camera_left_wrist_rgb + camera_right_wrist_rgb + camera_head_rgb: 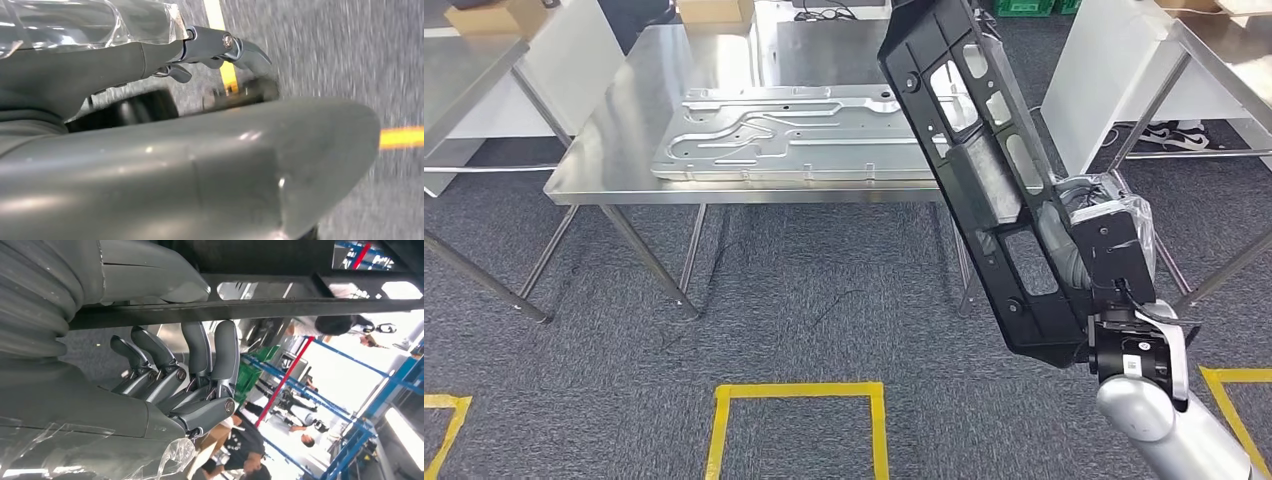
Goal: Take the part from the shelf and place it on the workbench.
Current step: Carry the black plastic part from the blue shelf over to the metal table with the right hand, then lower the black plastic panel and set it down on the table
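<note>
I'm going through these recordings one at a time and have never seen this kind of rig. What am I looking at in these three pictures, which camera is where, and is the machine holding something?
This is a two-legged humanoid robot with two silver arms, each ending in a many-fingered hand. The wide picture comes from its head, looking forward and down. There the right hand holds a long black plastic frame part, tilted up over a grey carpet with yellow tape squares. Ahead stands a steel workbench, with a stamped silver metal panel lying flat on it.

The other two pictures come from cameras at the wrists and are turned. In the right wrist view, the dark fingers press against the black part's edge, with people and blue racks behind. The left wrist view shows the left hand close up and blurred, over carpet, holding nothing visible.
</note>
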Motion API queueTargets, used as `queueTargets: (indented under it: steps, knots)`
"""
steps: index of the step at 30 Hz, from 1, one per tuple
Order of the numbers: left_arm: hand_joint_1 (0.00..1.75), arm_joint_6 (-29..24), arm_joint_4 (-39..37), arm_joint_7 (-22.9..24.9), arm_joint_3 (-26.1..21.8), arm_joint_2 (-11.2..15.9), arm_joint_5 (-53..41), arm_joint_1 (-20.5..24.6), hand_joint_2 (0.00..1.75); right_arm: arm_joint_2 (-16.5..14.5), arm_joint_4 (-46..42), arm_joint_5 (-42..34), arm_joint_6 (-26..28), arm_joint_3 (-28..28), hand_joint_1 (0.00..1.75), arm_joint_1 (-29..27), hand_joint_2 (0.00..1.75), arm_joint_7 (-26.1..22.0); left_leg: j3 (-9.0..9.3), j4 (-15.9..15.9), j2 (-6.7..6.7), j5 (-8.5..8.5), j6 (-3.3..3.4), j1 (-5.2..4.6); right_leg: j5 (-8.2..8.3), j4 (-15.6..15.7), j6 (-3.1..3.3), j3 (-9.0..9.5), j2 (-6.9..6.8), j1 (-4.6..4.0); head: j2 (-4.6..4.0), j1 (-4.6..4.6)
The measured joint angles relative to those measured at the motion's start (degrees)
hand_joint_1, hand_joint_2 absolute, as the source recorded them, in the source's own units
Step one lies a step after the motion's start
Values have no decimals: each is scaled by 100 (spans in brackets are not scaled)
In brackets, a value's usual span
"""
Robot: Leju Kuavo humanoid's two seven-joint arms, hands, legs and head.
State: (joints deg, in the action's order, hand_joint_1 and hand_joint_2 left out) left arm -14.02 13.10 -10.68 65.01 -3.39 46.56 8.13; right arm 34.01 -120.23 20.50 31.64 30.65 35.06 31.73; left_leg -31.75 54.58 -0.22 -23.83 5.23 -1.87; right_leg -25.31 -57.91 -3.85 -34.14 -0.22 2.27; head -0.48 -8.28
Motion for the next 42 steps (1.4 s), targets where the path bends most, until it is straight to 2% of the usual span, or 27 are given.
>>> queueTargets:
  steps: [2, 4, 5, 6, 7, 9, 11, 14, 16, 17, 19, 20, 21, 22, 23, 25, 26, 27, 30, 31, 33, 35, 36, 37, 38, 40, 42]
  knots:
    - [0, 3, 0, 6, 7, -7, -10, -2, 0, 16, -3, 2, 28, -14, 175, 27, 175, -13, 91, -144, -1, 89, -10, 33, -243, -387, -18, -155, 9, -31, 0, 14]
    - [0, 7, 0, 10, 18, -18, -15, -3, 0, 31, -5, 2, 61, -25, 175, 52, 175, -26, 108, -162, -3, 99, 2, 21, -594, -1099, -25, -487, 19, -51, 0, 29]
    - [0, 9, -1, 11, 23, -23, -16, -6, 0, 34, -5, -2, 73, -28, 175, 52, 175, -28, 111, -160, -8, 95, 5, 16, -680, -1366, -32, -620, 20, -56, 0, 34]
    - [0, 10, -1, 11, 28, -27, -17, -9, 0, 35, -5, -4, 83, -30, 175, 50, 175, -32, 113, -156, -14, 89, 6, 12, -663, -1453, -41, -671, 19, -56, 0, 35]
    - [0, 11, 0, 13, 31, -28, -19, -10, 0, 35, -5, -8, 98, -31, 175, 52, 175, -39, 117, -148, -23, 81, 3, 14, -536, -1310, -47, -609, 19, -54, 0, 36]
    - [0, 12, 0, 20, 38, -29, -27, -9, 0, 34, -5, -15, 169, -38, 175, 59, 175, -68, 129, -113, -41, 45, -30, 20, -144, -518, -60, -226, 20, -45, 0, 38]
    - [0, 14, -1, 35, 51, -30, -39, 3, 0, 31, -5, -27, 290, -47, 175, 80, 175, -109, 107, -43, -55, -11, -75, -4, 66, 79, -21, 63, 32, -41, 0, 38]
    - [0, 18, -1, 58, 75, -28, -50, 14, 0, 28, -5, -35, 410, -51, 175, 97, 175, -150, 73, 6, -62, -49, -106, -22, 71, 164, 71, 96, 35, -43, -1, 36]
    - [0, 21, -1, 64, 81, -26, -54, 16, 0, 28, -5, -37, 448, -55, 175, 110, 175, -164, -16, 215, -53, -182, -174, -1, 73, 174, 121, 110, 21, -21, -1, 37]
    - [0, 22, -1, 65, 83, -25, -55, 19, 0, 28, -5, -38, 467, -57, 175, 117, 175, -169, -141, 489, -47, -328, -227, 25, 73, 178, 141, 117, 14, -6, -1, 36]
    - [0, 20, -1, 65, 85, -23, -56, 25, 0, 28, -5, -44, 495, -60, 175, 121, 175, -175, -538, 1310, -36, -684, -322, 96, 65, 178, 160, 122, 9, -3, 0, 37]
    - [0, 19, -1, 65, 85, -20, -54, 25, 0, 28, -5, -51, 504, -60, 175, 120, 175, -176, -722, 1658, -33, -792, -350, 128, 61, 177, 161, 123, 9, -1, 0, 37]
    - [0, 18, -1, 65, 85, -16, -51, 24, 0, 28, -5, -60, 510, -60, 175, 120, 175, -176, -828, 1833, -30, -805, -366, 152, 57, 177, 160, 127, 8, 2, 0, 38]
    - [0, 17, -1, 65, 85, -11, -48, 23, 0, 28, -5, -67, 515, -60, 175, 119, 175, -176, -819, 1765, -29, -705, -373, 167, 52, 177, 155, 135, 8, 6, 0, 38]
    - [0, 16, -1, 65, 85, -8, -46, 22, 0, 28, -5, -73, 522, -61, 175, 120, 175, -176, -691, 1451, -26, -510, -367, 175, 46, 178, 147, 148, 9, 9, 0, 38]
    - [0, 16, -1, 65, 85, -3, -47, 26, 0, 28, -6, -76, 538, -67, 175, 125, 175, -176, -290, 557, -12, -112, -332, 167, 30, 182, 118, 175, 10, 6, 0, 37]
    - [0, 16, -1, 65, 85, -2, -47, 31, 0, 28, -7, -76, 552, -70, 175, 128, 175, -176, -150, 239, -7, -5, -309, 153, 25, 185, 97, 179, 11, 0, 0, 39]
    - [0, 17, -1, 64, 86, -3, -48, 35, 0, 28, -8, -76, 565, -73, 175, 130, 175, -176, -86, 85, -4, 23, -290, 134, 21, 189, 71, 179, 11, -5, -1, 40]
    - [0, 18, -1, 62, 87, -3, -44, 35, 0, 29, -11, -76, 592, -81, 175, 129, 175, -174, -47, 22, -15, 28, -205, 97, 6, 199, -34, 194, 11, 13, -1, 49]
    - [0, 19, -1, 61, 87, -2, -42, 35, 0, 30, -14, -76, 595, -85, 175, 128, 175, -175, -18, -10, -15, 47, -163, 100, -59, 117, -54, 164, 12, 19, 0, 55]
    - [0, 22, -1, 60, 87, -2, -38, 37, 0, 32, -18, -74, 601, -97, 175, 125, 175, -175, 23, -57, -12, 78, -90, 112, -374, -435, -58, -85, 17, 9, 0, 68]
    - [0, 29, -1, 60, 89, -5, -38, 37, 0, 34, -20, -74, 607, -103, 175, 115, 175, -174, 24, -55, -16, 72, -51, 96, -707, -1243, -62, -489, 21, -19, 0, 74]
    - [0, 32, -1, 60, 90, -8, -38, 34, 0, 35, -20, -75, 610, -104, 175, 106, 175, -173, 27, -52, -21, 66, -43, 87, -744, -1475, -65, -620, 22, -28, 0, 75]
    - [0, 33, -1, 60, 91, -9, -39, 31, 0, 35, -20, -76, 611, -104, 175, 100, 175, -173, 34, -48, -27, 59, -39, 81, -665, -1481, -67, -644, 22, -32, 0, 76]
    - [0, 34, -1, 60, 93, -10, -39, 29, 0, 35, -21, -76, 611, -106, 175, 98, 175, -172, 48, -44, -35, 48, -41, 78, -490, -1249, -66, -549, 21, -31, -1, 76]
    - [0, 37, -1, 60, 96, -11, -41, 32, 0, 35, -24, -76, 611, -109, 175, 104, 175, -173, 74, -17, -48, -1, -73, 62, -98, -428, -64, -164, 22, -27, -1, 76]
    - [0, 41, -1, 61, 99, -11, -50, 41, 0, 35, -27, -76, 611, -116, 175, 114, 175, -172, 72, 24, -56, -69, -116, 29, 55, 93, -23, 82, 31, -21, 0, 76]
